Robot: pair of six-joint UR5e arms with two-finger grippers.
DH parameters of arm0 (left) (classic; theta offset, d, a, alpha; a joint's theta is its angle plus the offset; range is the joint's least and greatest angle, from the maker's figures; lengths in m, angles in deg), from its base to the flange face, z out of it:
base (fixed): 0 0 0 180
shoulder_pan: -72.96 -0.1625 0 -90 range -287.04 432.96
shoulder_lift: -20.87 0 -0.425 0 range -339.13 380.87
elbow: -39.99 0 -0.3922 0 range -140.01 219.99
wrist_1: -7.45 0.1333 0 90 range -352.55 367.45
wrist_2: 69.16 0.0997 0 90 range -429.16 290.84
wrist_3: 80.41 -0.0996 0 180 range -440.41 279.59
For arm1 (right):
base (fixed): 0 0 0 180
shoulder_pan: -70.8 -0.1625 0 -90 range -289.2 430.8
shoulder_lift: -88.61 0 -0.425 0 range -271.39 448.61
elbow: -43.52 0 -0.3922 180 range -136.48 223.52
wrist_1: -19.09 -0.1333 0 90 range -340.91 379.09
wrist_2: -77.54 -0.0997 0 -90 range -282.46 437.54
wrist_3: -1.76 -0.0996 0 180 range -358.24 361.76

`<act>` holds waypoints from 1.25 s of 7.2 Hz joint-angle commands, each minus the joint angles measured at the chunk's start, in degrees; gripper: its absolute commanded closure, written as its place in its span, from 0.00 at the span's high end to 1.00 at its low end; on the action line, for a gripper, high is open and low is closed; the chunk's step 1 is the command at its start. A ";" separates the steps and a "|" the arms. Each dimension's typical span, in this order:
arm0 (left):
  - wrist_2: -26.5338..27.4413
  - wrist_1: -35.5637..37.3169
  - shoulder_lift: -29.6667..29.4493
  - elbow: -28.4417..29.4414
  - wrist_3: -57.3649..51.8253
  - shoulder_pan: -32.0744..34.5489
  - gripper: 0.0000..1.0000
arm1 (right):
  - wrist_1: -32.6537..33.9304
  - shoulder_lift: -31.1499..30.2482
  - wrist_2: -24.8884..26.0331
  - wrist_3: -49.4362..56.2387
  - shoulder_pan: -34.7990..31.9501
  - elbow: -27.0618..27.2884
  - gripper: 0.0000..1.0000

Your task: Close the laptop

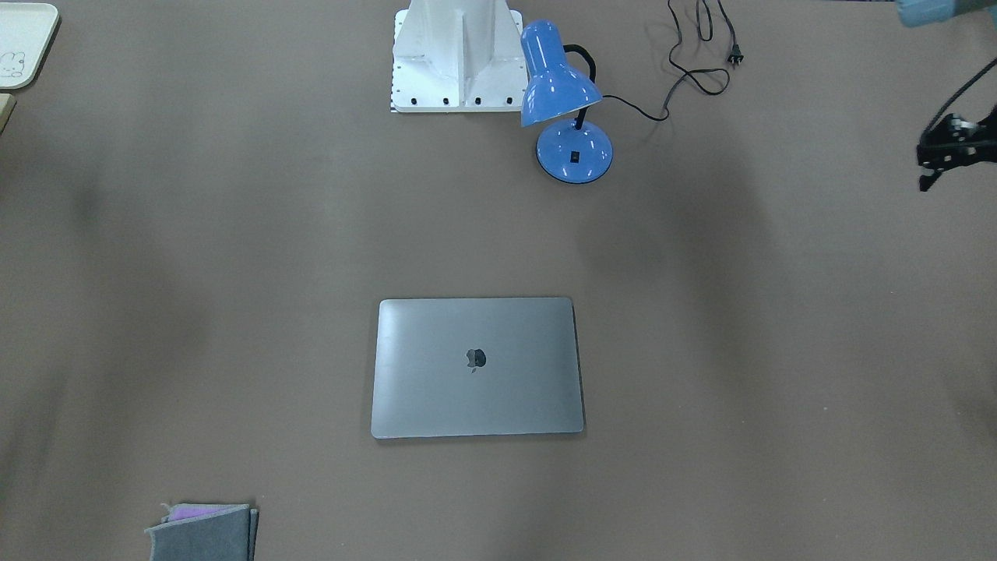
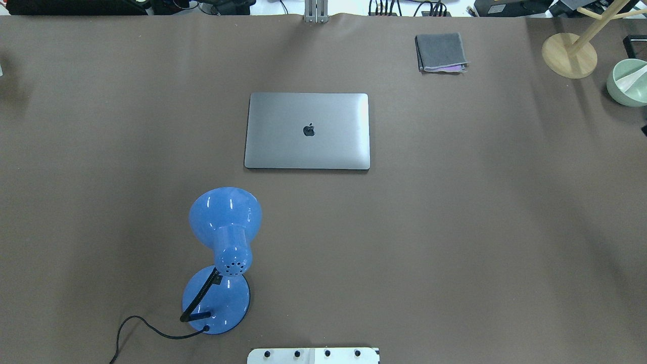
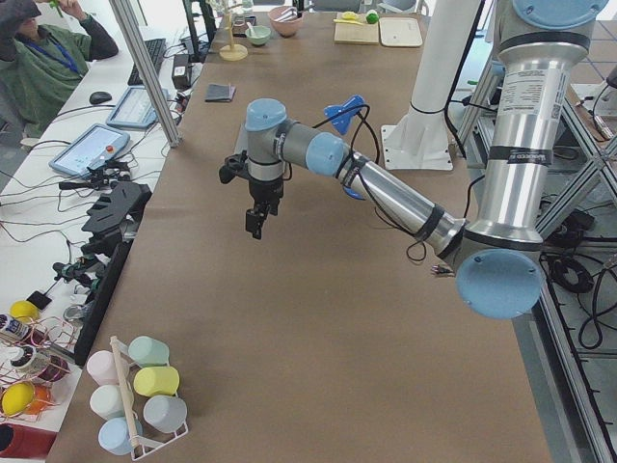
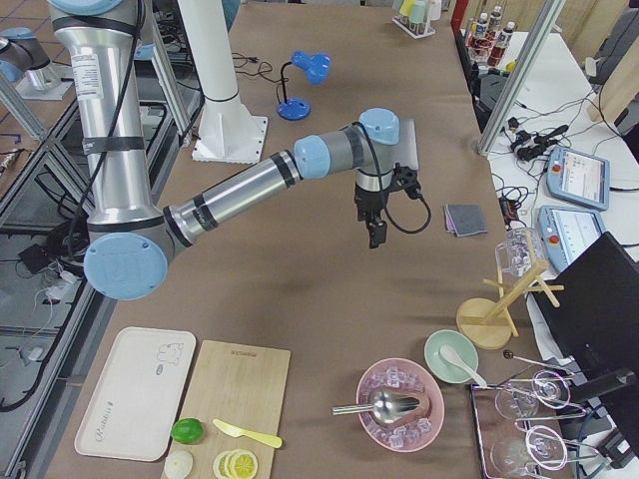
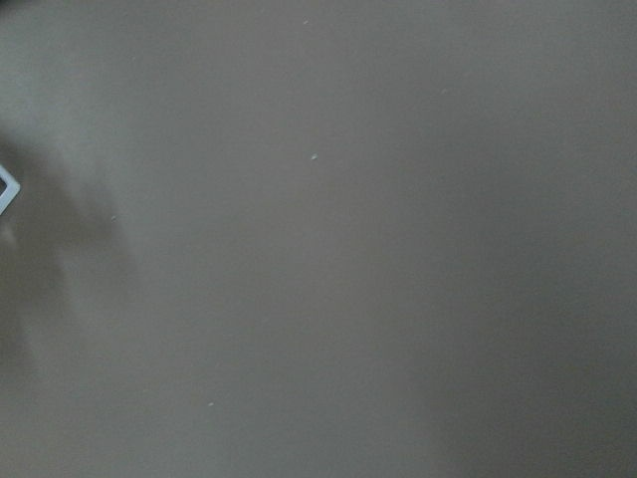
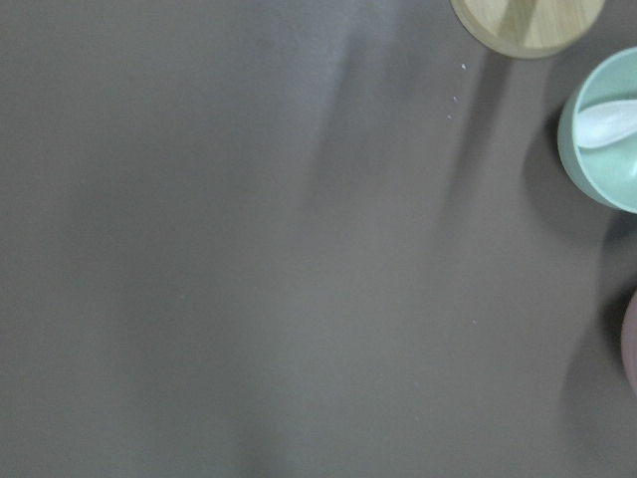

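The laptop point(image 2: 307, 131) is a slim grey metal one. It lies shut and flat in the middle of the brown table, lid up with the dark apple logo showing; it also shows in the front-facing view point(image 1: 477, 366). My left gripper point(image 1: 935, 160) hangs high at the right edge of the front-facing view, far from the laptop, and it is open. In the left side view the left gripper point(image 3: 254, 224) points down over bare table. My right gripper point(image 4: 376, 235) shows only in the right side view, above bare table beside the laptop point(image 4: 410, 143); it is open.
A blue desk lamp point(image 2: 222, 253) with a black cord stands near the robot base point(image 2: 313, 355). A folded grey cloth point(image 2: 441, 52) lies at the far side. A wooden stand point(image 2: 569, 54) and a green bowl point(image 2: 627, 83) are at the far right.
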 commanded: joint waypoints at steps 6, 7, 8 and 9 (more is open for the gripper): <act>-7.40 0.08 8.20 7.95 -19.81 15.34 0.99 | 0.40 -9.27 -0.38 7.73 -7.83 -0.54 1.00; -7.31 -0.09 8.90 7.86 -20.08 15.70 0.99 | 0.32 -9.79 -0.39 7.65 -7.83 -0.45 1.00; -6.96 -0.01 9.00 7.78 -20.08 15.70 0.99 | 0.40 -10.06 -0.39 7.56 -7.83 -0.53 1.00; -6.96 -0.09 9.00 7.51 -20.08 15.79 0.99 | 0.32 -10.67 -0.30 7.56 -7.83 -0.71 1.00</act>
